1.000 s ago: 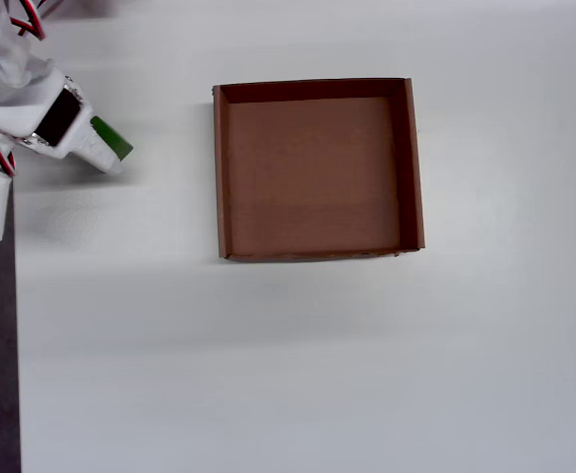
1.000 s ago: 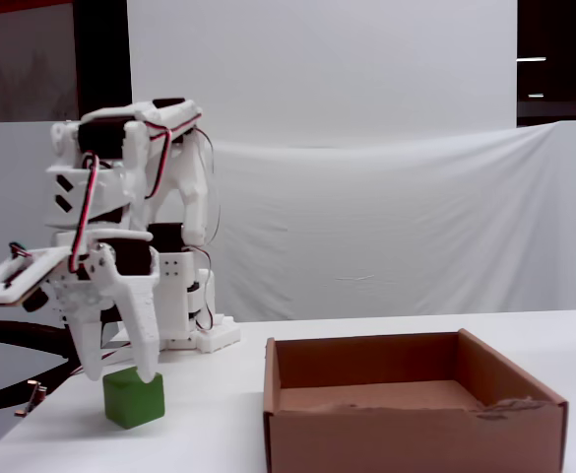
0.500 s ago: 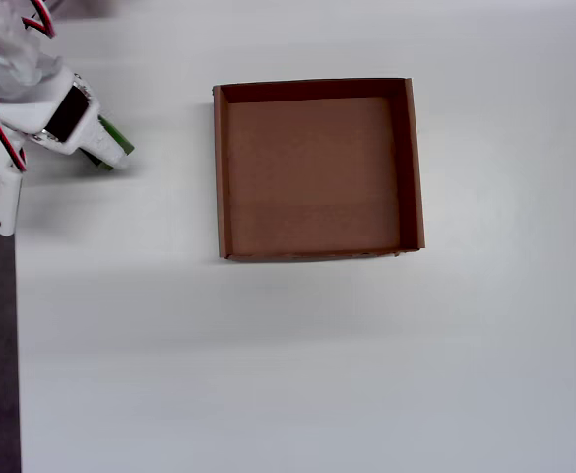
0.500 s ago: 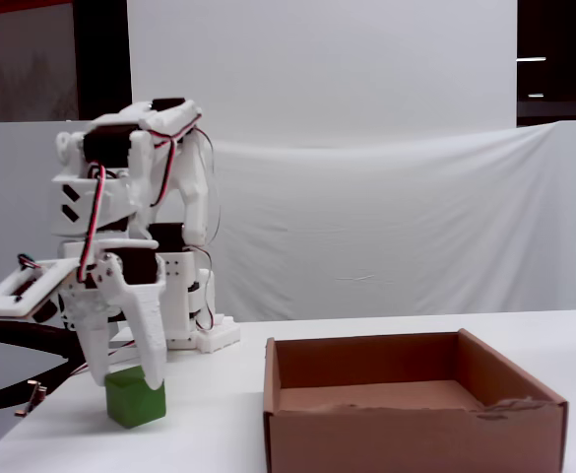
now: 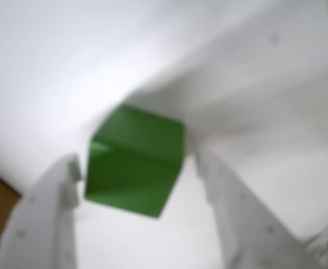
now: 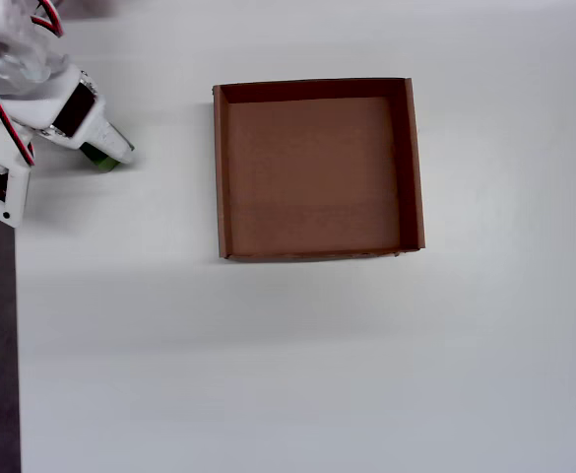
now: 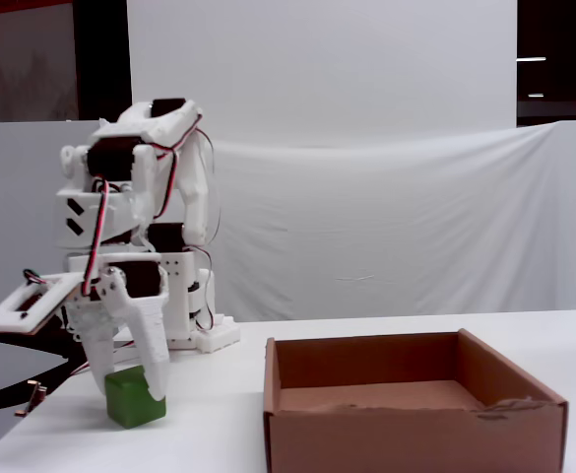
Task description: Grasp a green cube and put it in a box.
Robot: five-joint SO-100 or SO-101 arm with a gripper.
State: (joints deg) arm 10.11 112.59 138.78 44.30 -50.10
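The green cube (image 7: pixel 135 396) sits on the white table (image 7: pixel 219 414), near its left edge in the fixed view and well apart from the box (image 7: pixel 411 404). In the wrist view the green cube (image 5: pixel 135 159) lies between the 2 white fingers (image 5: pixel 51 213), turned so a corner edge faces the camera, with a gap showing on each side (the picture is blurred, so whether a fingertip touches a face I cannot tell). The gripper (image 7: pixel 128 382) is spread open and lowered around the cube, its fingers straddling the top and reaching down its sides.

From above, the gripper (image 6: pixel 103 150) covers most of the green cube (image 6: pixel 96 158), leaving just a sliver of green at its lower edge. The box (image 6: pixel 314 91) lies to the right in that view, open, its brown floor bare, with clear white table (image 6: pixel 268 365) between it and the cube.

Behind the arm hangs a white cloth backdrop (image 7: pixel 386 227), and red wires (image 7: pixel 96 236) loop down the arm's white body.
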